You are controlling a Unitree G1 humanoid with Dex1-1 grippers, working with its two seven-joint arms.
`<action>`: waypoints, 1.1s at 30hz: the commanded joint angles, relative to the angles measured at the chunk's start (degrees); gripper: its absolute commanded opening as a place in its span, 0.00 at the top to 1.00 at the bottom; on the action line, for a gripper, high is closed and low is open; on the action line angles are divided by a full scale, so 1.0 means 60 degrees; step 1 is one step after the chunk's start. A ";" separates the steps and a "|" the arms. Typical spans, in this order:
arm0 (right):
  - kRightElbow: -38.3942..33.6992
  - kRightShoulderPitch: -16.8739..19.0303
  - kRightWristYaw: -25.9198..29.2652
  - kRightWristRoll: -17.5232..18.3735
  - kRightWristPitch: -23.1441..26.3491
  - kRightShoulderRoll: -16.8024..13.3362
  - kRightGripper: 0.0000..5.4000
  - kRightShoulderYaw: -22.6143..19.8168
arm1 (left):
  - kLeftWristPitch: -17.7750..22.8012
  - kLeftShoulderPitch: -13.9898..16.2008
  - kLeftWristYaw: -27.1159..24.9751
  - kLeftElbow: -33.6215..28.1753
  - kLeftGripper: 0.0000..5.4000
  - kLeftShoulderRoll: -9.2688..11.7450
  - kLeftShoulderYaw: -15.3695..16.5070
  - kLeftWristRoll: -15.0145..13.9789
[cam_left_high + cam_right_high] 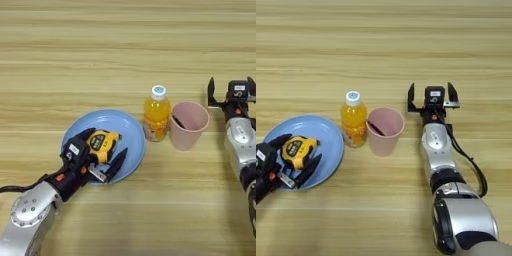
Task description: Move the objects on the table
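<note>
**Left gripper closing in around tape measure on plate**

Landmark: blue plate (127, 131), lying on the wooden table (125, 55). Tape measure (102, 145) is sitting on the plate's middle. Left gripper (105, 149) is reaching over the plate's near rim w/ fingers spread, one on each side of the tape; not gripping yet. Juice bottle (157, 114) is standing just right of the plate, pink cup (188, 124) right beside the bottle. Right gripper (429, 97) is resting well right of the plate, beyond the cup, fingers apart, holding nothing.
</note>
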 commanded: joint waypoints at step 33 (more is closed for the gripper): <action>-0.0127 -0.0165 -0.0041 -0.0046 0.0151 0.0082 0.00 0.0093 | -0.1165 -0.0935 0.0275 0.2665 0.00 -0.0495 0.0059 0.0790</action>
